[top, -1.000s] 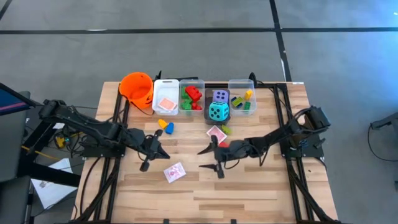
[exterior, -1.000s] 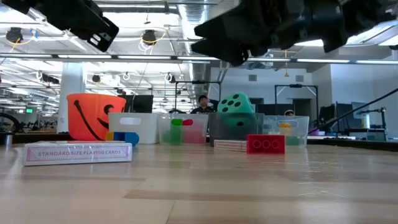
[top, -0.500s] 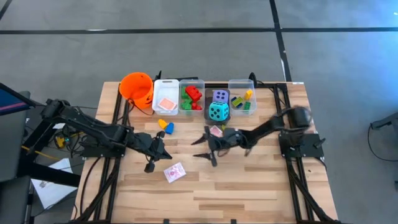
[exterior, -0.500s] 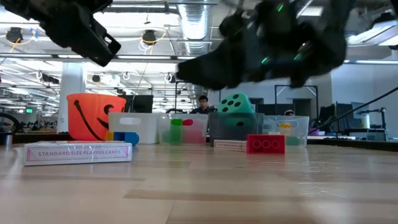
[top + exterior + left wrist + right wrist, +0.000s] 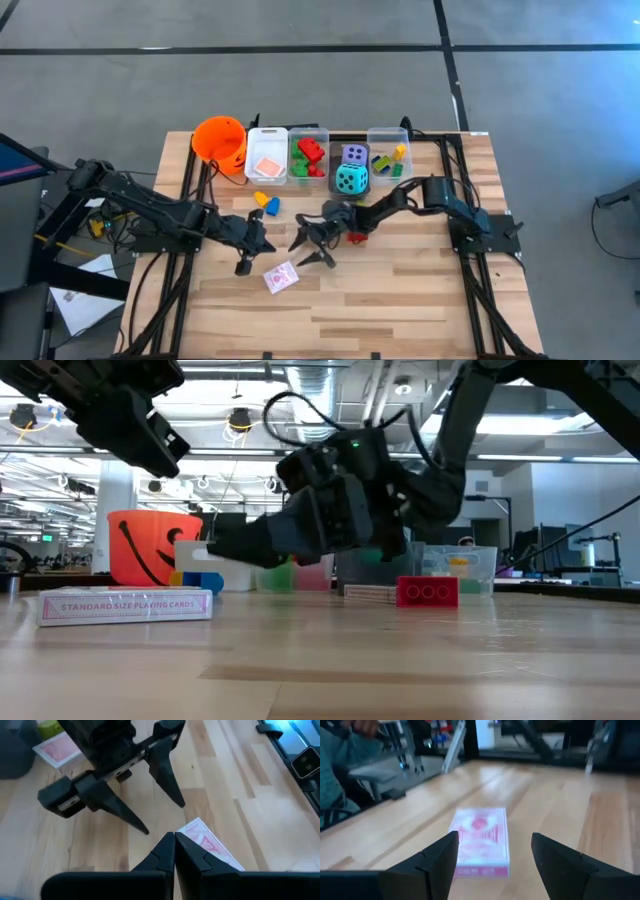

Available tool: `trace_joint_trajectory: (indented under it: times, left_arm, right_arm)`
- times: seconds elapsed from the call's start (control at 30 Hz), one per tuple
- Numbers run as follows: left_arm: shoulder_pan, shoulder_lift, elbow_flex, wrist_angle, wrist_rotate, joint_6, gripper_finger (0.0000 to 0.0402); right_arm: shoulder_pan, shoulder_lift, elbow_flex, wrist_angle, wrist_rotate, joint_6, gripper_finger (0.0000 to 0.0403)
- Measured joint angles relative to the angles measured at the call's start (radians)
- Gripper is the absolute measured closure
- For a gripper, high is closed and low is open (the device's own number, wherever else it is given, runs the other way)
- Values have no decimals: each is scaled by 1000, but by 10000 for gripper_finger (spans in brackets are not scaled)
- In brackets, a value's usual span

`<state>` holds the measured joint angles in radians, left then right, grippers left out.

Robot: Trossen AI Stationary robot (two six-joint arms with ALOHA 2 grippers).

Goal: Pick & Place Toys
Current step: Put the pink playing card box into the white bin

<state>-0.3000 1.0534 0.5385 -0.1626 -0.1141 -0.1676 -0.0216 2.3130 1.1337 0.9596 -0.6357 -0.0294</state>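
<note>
1. The right gripper (image 5: 312, 247) hangs above the table (image 5: 400, 300), fingers spread and empty, aimed at the pink-white card box (image 5: 281, 277) lying flat near the front.
2. The left gripper (image 5: 243, 262) sits clenched, empty, just beside the box.
3. The box looks light, stiff, slick: best pinched across its narrow sides.

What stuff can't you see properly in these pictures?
- Teal die in the low view: the right gripper covers nearly all of it.
- Card deck in the left wrist view: the shut left gripper hides one end.
- Bricks in the clear bins in the high view: too small to count.
- Person in the right wrist view: cut off by the edge.
</note>
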Motion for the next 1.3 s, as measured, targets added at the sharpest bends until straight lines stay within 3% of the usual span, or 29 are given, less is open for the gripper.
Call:
trace_joint_trajectory:
  times: [0.27,0.63,0.97,1.3]
  left_arm:
    - [0,0,0,-39,-96,4,400]
    - [0,0,0,-40,-107,2,398]
    - [0,0,0,-40,-107,2,398]
    - [0,0,0,-40,-106,-7,398]
  right_arm:
    - [0,-1,8,-121,3,-23,138]
    - [8,-1,8,-172,60,-14,9]
    - [90,-2,15,-200,243,-196,11]
    - [134,-2,53,-199,324,-218,4]
